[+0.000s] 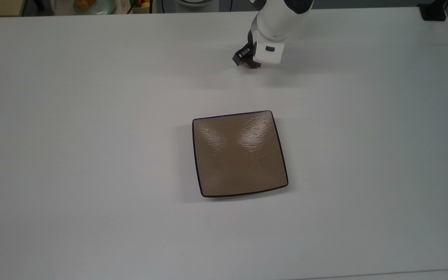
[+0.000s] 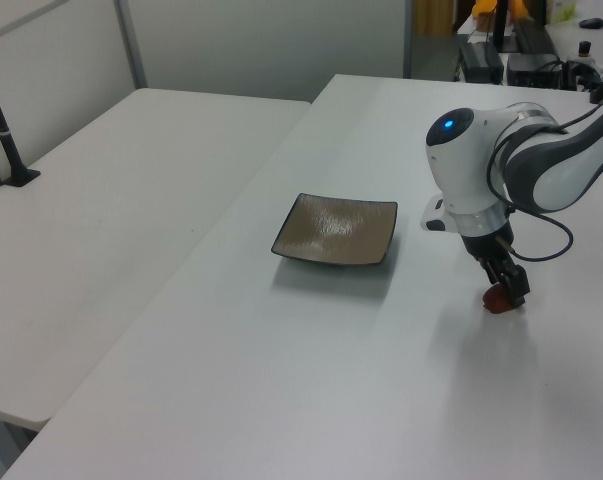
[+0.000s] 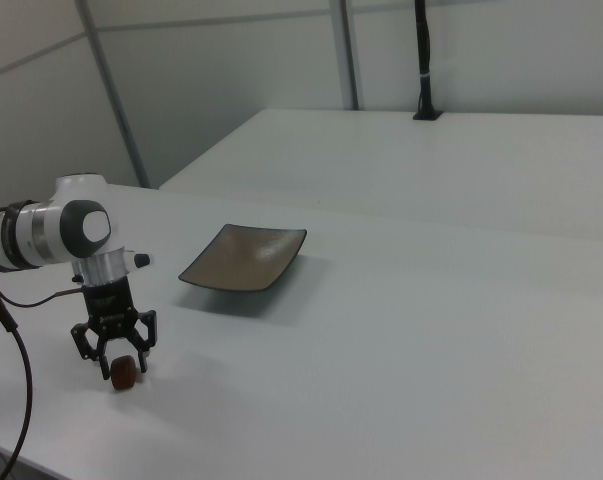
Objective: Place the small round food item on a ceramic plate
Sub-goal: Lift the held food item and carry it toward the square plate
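The end effector is down at the table, its fingers spread on either side of the small round food item, not yet clenched, so the grasp is the step in hand. In the top view the item lies at about 12 o'clock from the ceramic plate, well apart. Next I judge it must close, lift, and carry toward 6 o'clock

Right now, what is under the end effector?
The small round food item sits on the table between the open end effector fingers. In the top view the wrist covers most of it.
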Controlling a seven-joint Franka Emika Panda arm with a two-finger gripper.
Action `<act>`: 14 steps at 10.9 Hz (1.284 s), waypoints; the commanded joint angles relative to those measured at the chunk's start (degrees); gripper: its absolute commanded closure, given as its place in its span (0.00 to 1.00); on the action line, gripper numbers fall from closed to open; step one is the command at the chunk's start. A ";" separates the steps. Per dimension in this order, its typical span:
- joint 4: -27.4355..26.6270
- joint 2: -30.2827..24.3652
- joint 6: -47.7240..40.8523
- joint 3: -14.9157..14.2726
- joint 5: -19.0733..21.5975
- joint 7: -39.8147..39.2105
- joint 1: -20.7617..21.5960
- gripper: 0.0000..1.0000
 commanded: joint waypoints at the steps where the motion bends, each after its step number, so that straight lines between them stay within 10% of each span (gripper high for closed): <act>1: -0.17 0.00 1.10 -0.44 -1.01 1.32 0.97 0.51; 8: 2.12 -0.61 0.13 -0.44 -0.92 1.50 0.27 0.63; 14: 16.32 -0.18 -10.13 -0.62 1.96 0.97 -5.34 0.63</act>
